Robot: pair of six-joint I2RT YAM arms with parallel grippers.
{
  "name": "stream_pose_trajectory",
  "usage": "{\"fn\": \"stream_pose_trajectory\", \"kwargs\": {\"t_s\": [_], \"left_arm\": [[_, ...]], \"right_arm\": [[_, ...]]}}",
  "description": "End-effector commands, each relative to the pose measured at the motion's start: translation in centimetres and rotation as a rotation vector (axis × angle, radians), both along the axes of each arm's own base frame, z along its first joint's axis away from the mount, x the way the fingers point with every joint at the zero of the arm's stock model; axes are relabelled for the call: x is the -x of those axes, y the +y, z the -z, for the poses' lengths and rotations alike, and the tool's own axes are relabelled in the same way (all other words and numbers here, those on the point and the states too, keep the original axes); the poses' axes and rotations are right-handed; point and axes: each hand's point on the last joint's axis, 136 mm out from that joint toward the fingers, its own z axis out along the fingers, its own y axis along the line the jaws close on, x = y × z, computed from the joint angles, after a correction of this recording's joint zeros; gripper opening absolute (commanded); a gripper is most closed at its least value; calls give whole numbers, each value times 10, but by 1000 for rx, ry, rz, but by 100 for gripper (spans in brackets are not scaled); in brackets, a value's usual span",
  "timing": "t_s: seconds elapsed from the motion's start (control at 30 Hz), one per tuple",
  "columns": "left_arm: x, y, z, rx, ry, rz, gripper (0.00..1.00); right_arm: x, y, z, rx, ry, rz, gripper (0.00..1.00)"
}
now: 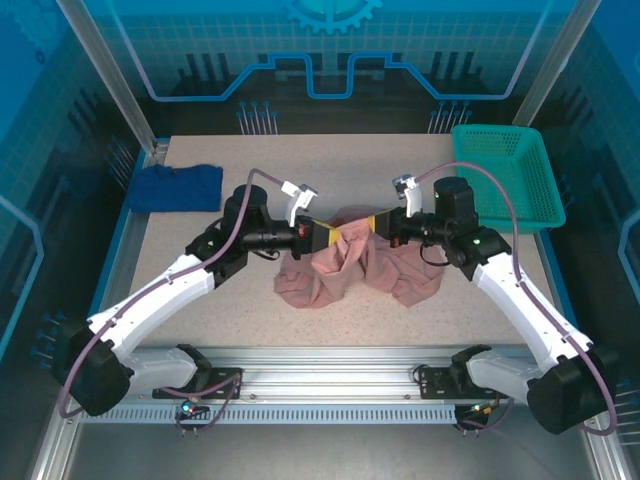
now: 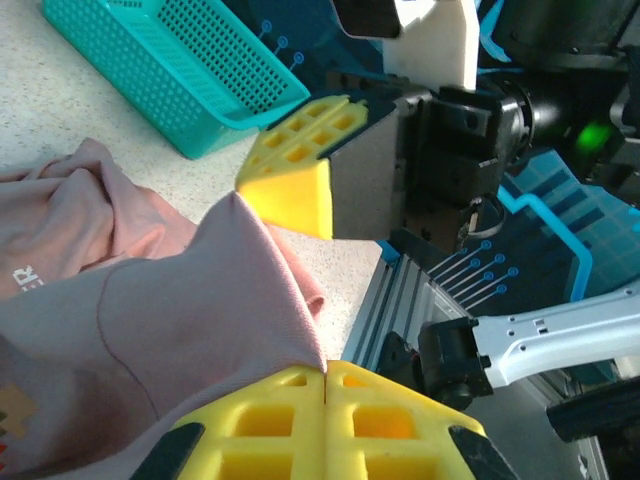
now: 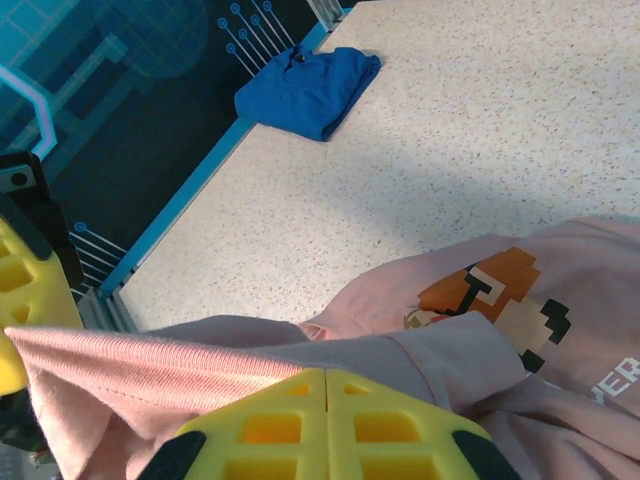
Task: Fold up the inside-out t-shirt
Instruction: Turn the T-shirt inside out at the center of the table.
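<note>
Pink t-shirt [image 1: 330,275], one, in the pinch of left tool [image 1: 320,236] and right tool [image 1: 379,221].

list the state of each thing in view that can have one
t-shirt, crumpled, not yet folded, one edge pinched up
left pincer, shut on the t-shirt's edge
right pincer, shut on the t-shirt's edge
blue cloth, folded, lying untouched
basket, upright, empty
</note>
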Motion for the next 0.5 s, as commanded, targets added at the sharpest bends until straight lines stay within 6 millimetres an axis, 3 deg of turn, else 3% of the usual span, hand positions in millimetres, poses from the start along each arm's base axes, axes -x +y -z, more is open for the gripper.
{"fn": "stream_pose_trajectory", "kwargs": {"t_s": [0.0,0.17,0.37,0.47], "left_arm": [[3,4,1,25,40,8,0],[-5,7,1,26,49,-14,0],[-13,11,2,21,67,-45,0],[-14,11,2,21,70,-50,0]], "right_arm": [[1,-10,5,129,-34,30,16],[29,-6,0,162,-136,-51,34],[65,12,10,185,-198,-177,44],[75,26,10,186,-228,-223,49]]}}
